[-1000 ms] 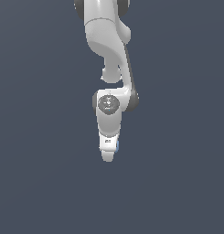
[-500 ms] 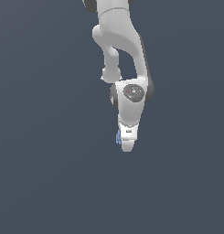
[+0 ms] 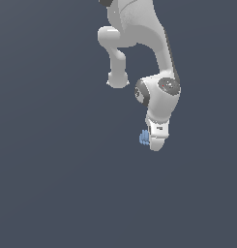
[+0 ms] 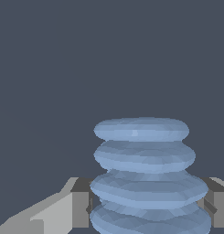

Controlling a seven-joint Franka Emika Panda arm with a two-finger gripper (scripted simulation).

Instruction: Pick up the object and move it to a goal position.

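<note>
My gripper [image 3: 155, 144] now squeezes the blue object [image 4: 147, 178], I think. A second ago it hung farther toward nine o'clock. We are carrying it toward the goal.

Both renders are evenly, softly lit against a flat slate-grey backdrop — no cast shadows fall anywhere. The white arm [image 3: 139, 29] shades gently toward its underside, without glare. Edges stay sharp, slightly jagged. In the wrist view the light-blue ribbed object [image 4: 147, 176] shows faceted shading — darker between its ridges.
</note>
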